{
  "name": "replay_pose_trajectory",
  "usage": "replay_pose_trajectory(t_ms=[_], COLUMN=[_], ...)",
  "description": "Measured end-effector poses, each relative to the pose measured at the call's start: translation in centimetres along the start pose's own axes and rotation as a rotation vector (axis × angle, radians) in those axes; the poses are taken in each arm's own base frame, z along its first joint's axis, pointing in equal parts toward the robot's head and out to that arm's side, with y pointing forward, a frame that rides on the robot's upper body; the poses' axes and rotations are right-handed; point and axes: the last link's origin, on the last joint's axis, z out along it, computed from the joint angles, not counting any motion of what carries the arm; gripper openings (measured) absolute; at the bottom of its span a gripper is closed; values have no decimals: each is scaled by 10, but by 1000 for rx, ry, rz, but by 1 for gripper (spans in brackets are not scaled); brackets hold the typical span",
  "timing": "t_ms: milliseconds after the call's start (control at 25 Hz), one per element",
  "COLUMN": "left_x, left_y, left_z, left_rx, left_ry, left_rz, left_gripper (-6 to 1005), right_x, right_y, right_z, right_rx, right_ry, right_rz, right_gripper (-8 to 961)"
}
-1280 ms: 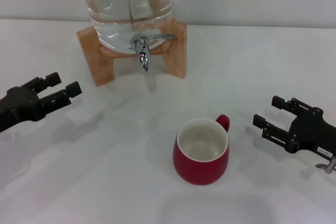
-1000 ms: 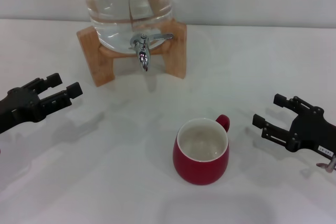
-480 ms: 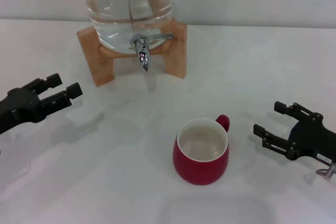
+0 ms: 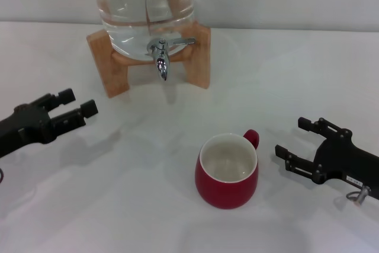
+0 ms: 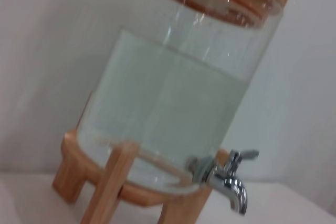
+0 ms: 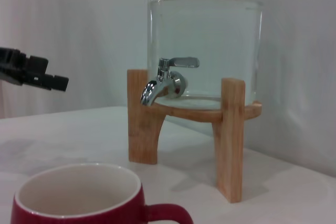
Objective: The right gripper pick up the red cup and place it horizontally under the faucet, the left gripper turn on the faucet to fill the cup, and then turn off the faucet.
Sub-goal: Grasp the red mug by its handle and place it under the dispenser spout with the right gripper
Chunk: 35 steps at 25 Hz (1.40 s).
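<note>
Red cup [image 4: 227, 171] sits upright just left of my right gripper [image 4: 294, 144], jaws spread (left gripper [image 4: 76, 105] waits, also spread); I'd straddle the handle-side wall squarely.

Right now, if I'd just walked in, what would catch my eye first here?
Probably the red cup, standing upright and empty near the front of the white table. Behind it a clear water jar sits on a wooden stand with a shiny faucet. Two open black grippers flank the cup: the left gripper and the right gripper.
</note>
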Motion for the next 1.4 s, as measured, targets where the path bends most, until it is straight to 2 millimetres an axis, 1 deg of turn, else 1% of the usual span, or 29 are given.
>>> replay_pose_trajectory(t_ms=[200,440,640,1040,1400], left_x=[-7,-11,-11,-10,-10], left_y=[-4,-9,-8,-8,-9], left_z=[-5,-18,-17,-13,-12], left_rx=[18,60,60,56,66], left_ry=[-73,-136,-140,-145,-142], left_rz=[-23,-32,-33,-24,-27], left_gripper=[887,887,886,886,886], right_x=[-5,-5,-3,-8,-10], right_y=[-2,-2,-2,-2,2], right_z=[6,24,28,34,49], right_rx=[-12,-40,-39,-51,-72], right_ry=[-6,48,78,69,89], right_rz=[-13,-49,-59,-70,-85], right_gripper=[785,784,784,784,783])
